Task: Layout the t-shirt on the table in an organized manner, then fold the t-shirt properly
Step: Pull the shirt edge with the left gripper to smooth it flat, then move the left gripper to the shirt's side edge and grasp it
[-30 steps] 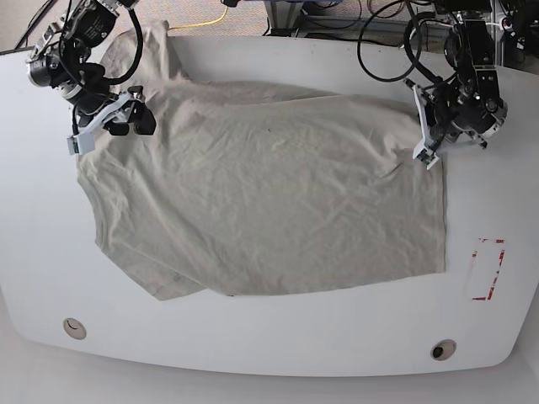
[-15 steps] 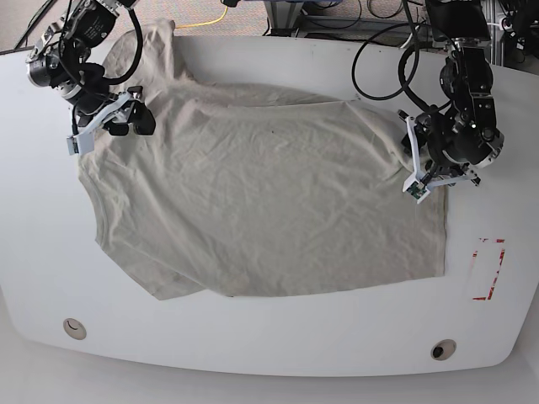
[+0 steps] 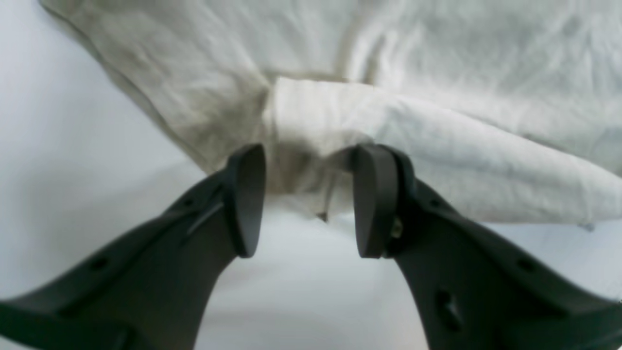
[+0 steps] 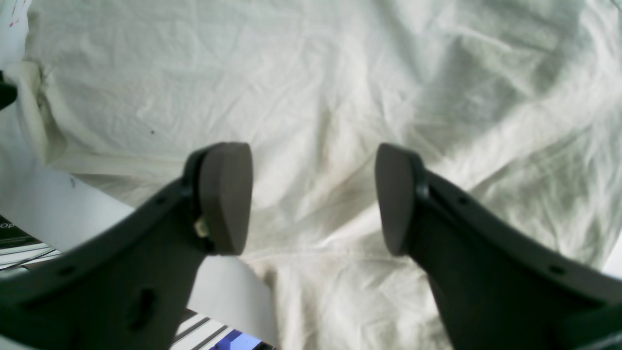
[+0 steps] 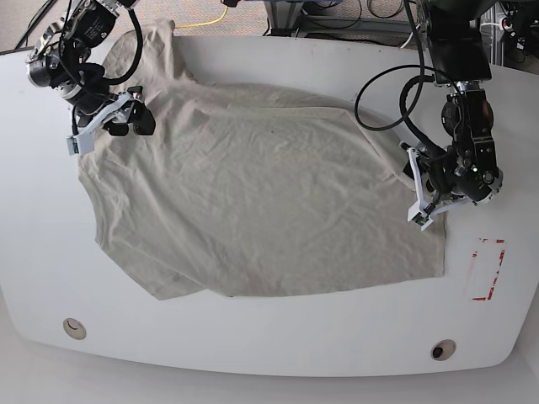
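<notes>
T-shirt (image 5: 253, 202), light khaki-grey, lies spread across the white counter (image 5: 269, 345), covering most of its middle. Fabric is wrinkled all over. One sleeve reaches up toward the far edge at the base view's upper left; the other sleeve lies near the lower left. The hem runs down the base view's right side, near the red-outlined rectangle mark (image 5: 487, 269), with bare counter between them.

Left hand (image 3: 306, 199) sits at the hem side of the shirt, on the base view's right (image 5: 418, 195). Its fingers stand apart with nothing clamped between them. In the left wrist view a folded-over bit of shirt edge lies just past the fingertips, a loose thread hanging at the fold; bare counter shows below and between the fingers. Whether the fingertips touch the cloth cannot be told from these views.

Right hand (image 4: 313, 199) is at the base view's upper left (image 5: 105, 126), over the shoulder and sleeve region. Fingers are spread, holding nothing. The right wrist view looks down on rumpled cloth filling almost the whole frame, with a strip of counter edge at lower left. Contact with the fabric cannot be told.

Two small round holes (image 5: 74, 328) (image 5: 443, 348) sit near the counter's near edge, clear of the shirt. A yellow cable (image 5: 210, 20) lies beyond the far edge.
</notes>
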You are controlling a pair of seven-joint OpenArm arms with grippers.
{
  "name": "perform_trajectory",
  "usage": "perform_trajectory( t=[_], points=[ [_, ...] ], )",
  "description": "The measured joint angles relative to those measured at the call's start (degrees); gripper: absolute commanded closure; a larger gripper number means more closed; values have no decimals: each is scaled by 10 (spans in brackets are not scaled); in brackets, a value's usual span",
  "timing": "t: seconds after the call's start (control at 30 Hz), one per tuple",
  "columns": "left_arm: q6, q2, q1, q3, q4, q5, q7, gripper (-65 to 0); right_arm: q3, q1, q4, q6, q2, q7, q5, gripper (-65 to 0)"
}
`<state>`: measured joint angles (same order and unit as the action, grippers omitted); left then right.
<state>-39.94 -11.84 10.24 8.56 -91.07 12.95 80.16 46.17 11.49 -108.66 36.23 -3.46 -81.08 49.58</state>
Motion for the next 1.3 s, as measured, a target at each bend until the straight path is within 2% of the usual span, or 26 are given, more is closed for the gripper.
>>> perform_trajectory(
  t=[0.13, 0.27, 0.4, 0.67, 0.93, 1.3],
  points=[
    [0, 0, 13, 2, -11, 0, 0, -279, 0, 0, 0, 0, 0, 0, 0, -380],
    [0, -2, 9, 2, -66, 17, 0, -279, 0, 0, 0, 0, 0, 0, 0, -380],
    [0, -31, -21, 0, -112, 66, -11, -281, 0, 0, 0, 0, 1, 0, 0, -380],
    [0, -66, -87, 1, -108, 87, 9, -281, 0, 0, 0, 0, 2, 0, 2, -380],
    [0, -66, -120, 1, -105, 90, -7, -281, 0, 0, 0, 0, 1, 0, 2, -380],
    [0, -65, -112, -1, -29, 87, -36, -281, 0, 0, 0, 0, 11, 0, 2, -380]
  ],
)
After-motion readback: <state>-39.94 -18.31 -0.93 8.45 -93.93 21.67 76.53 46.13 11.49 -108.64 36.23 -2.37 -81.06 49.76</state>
